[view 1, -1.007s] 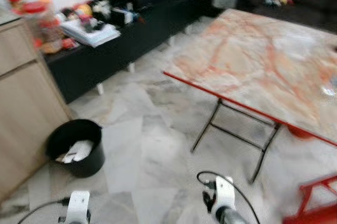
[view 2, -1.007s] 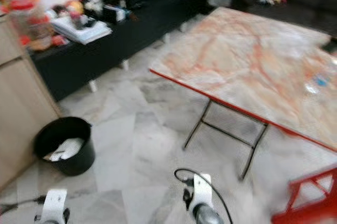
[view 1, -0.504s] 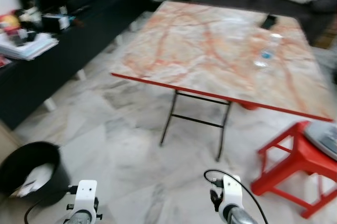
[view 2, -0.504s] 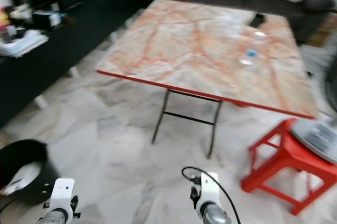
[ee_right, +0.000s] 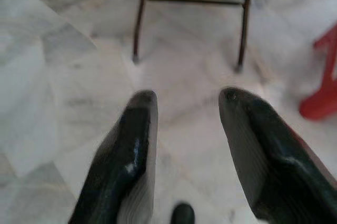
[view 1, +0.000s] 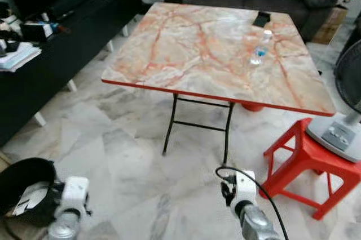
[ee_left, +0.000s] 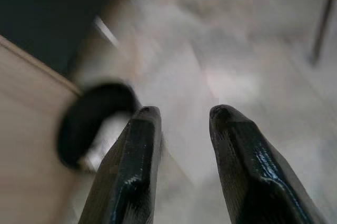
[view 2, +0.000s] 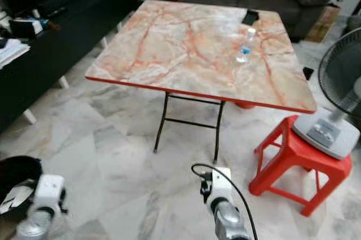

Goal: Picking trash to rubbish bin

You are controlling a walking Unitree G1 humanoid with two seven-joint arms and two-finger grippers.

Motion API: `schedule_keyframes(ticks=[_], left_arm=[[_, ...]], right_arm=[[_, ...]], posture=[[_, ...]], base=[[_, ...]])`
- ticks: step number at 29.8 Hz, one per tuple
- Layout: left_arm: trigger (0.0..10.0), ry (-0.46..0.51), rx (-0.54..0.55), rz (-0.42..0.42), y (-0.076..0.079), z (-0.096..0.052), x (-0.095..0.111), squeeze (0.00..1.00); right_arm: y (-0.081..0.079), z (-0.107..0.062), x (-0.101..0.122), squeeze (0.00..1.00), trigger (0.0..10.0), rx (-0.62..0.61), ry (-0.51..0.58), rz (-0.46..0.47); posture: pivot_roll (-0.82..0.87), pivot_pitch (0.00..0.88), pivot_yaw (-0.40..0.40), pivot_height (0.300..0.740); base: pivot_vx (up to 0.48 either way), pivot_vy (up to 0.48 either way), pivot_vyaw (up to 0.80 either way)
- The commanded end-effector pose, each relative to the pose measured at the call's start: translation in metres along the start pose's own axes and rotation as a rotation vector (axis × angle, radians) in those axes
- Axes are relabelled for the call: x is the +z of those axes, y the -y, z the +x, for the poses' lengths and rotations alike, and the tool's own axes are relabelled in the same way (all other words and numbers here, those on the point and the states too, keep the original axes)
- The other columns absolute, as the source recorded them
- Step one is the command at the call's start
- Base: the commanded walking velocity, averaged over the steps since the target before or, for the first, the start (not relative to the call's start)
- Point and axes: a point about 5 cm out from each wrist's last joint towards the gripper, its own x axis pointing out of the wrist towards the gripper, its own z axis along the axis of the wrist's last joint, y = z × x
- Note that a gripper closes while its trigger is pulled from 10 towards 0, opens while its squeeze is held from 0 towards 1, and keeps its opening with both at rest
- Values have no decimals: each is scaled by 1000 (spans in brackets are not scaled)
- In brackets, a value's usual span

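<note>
Down at the far left, the black rubbish bin (view 1: 22, 183) sits on the floor with white paper in it, just beside the left hand (ee_left: 181, 129), whose fingers gape empty. Further right the right hand (ee_right: 187, 124) hangs low, likewise parted and holding nothing. Beyond, the plastic bottle (view 1: 258, 55) stands upright on the marble desk (view 1: 186, 54), well apart from both. Reaching it risks bumping the red stool (view 1: 307, 164) or fan (view 1: 344, 121), or tipping the bottle.

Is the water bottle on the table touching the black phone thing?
Apart. In the left eye view the plastic bottle stands on the marble table, and bare tabletop shows between it and the black phone lying nearer the table's far edge.
</note>
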Motion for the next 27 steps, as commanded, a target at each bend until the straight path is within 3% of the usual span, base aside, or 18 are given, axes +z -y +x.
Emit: schedule_keyframes(ticks=[1, 2, 5, 7, 12, 17, 21, 27], left_arm=[[10000, 114, 25, 3, -6, 9, 26, 0], [10000, 203, 53, -8, -12, 16, 48, 0], [10000, 350, 61, -26, -13, 27, 92, 0], [10000, 393, 49, -41, -10, 30, 106, 0], [10000, 480, -50, -137, 17, 38, 148, 0], [10000, 529, -89, -158, 35, 39, 171, 0], [10000, 537, -100, -195, 42, 40, 180, 0], [10000, 538, -129, -202, 50, 39, 183, 0]], right_arm=[[1, 5, 20, 0, 10000, 1, 88, 9], [-1, 8, 37, 0, 10000, 9, 155, 15], [-8, 14, 71, 0, 10000, 28, 285, 4], [-11, 15, 83, 0, 10000, 36, 330, -2], [-19, 15, 135, 0, 10000, 39, 528, 13], [-30, 11, 171, 0, 10000, 61, 664, -14], [-36, 9, 188, 0, 10000, 90, 721, -1], [-40, 11, 189, 0, 10000, 96, 690, -11]], posture=[[73, 40, -41, 740], [78, 38, -42, 740], [77, 33, -40, 740], [71, 25, -39, 740], [66, 16, -35, 740], [54, 0, -30, 740], [52, 0, -30, 740], [48, 0, -28, 740]], base=[[0, 0, 0], [0, 0, 0], [0, 0, 0], [0, 0, 0], [0, 0, 0], [0, 0, 0], [0, 0, 0], [0, 0, -533]])
